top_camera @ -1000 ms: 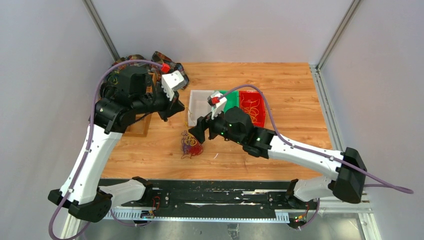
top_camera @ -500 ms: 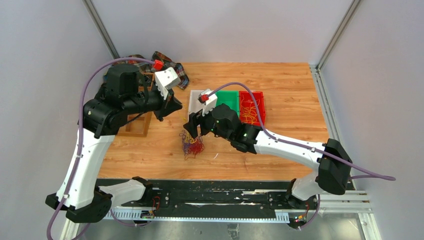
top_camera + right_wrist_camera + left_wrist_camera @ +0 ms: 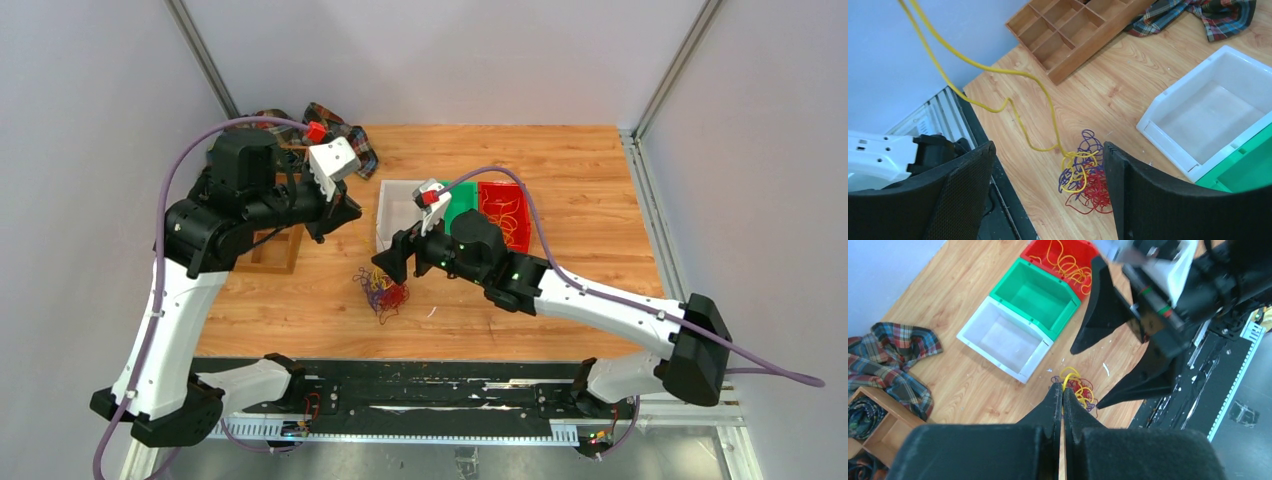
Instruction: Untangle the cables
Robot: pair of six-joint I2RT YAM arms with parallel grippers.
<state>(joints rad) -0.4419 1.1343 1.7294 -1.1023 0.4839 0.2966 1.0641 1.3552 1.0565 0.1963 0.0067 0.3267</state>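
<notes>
The cables [image 3: 383, 292] lie as a small tangle of red, purple and yellow strands on the wood, just in front of the white bin. My left gripper [image 3: 1063, 390] hangs high above it, shut on a yellow strand [image 3: 1013, 107] that rises from the tangle [image 3: 1083, 177] up and to the left. My right gripper [image 3: 1048, 150] is open. Its fingers stand wide on either side above the tangle and hold nothing. From the top view, the right gripper [image 3: 392, 265] sits just behind and right of the pile, and the left gripper [image 3: 350, 212] is further back left.
A white bin [image 3: 398, 212], a green bin [image 3: 462, 200] and a red bin [image 3: 505, 215] holding yellow strands stand in a row behind the tangle. A wooden compartment tray [image 3: 275, 250] and a plaid cloth [image 3: 345, 135] are at the back left. The table's front edge runs close to the pile.
The right gripper moved a little left, then drew back to the right. The left arm shifted slightly left with the yellow strand. The pile stayed in place.
</notes>
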